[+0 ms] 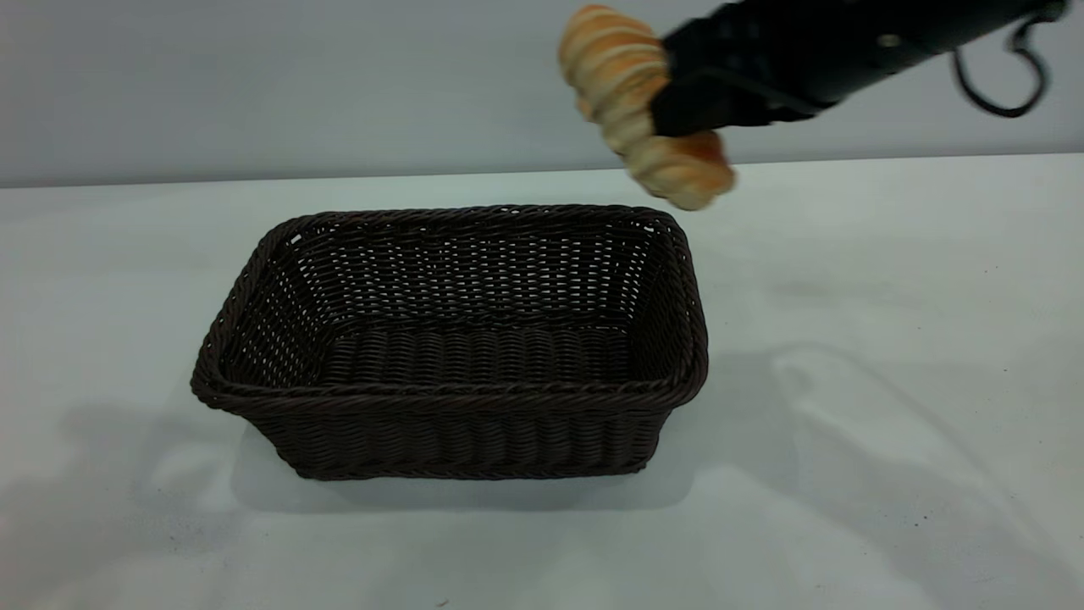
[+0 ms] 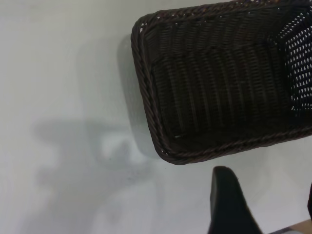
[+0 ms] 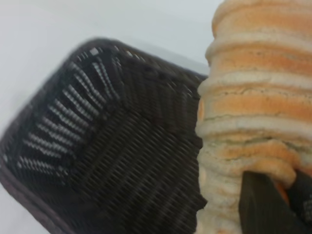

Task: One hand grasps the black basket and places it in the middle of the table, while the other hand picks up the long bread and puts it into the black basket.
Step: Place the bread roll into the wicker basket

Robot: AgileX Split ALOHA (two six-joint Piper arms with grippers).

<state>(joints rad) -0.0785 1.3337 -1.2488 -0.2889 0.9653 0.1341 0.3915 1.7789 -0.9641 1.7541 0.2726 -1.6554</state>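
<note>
White desk, grey wall behind. Black basket sits mid-desk. Right pincer clamped on long bread, held above basket's far right corner. Left pincer beside basket, part open and empty.

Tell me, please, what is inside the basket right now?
Nothing: the basket shows only its bare woven floor. The bread is held in the air by the right tool, above the far right corner. The near wall hides a strip of floor in the exterior view.
</note>
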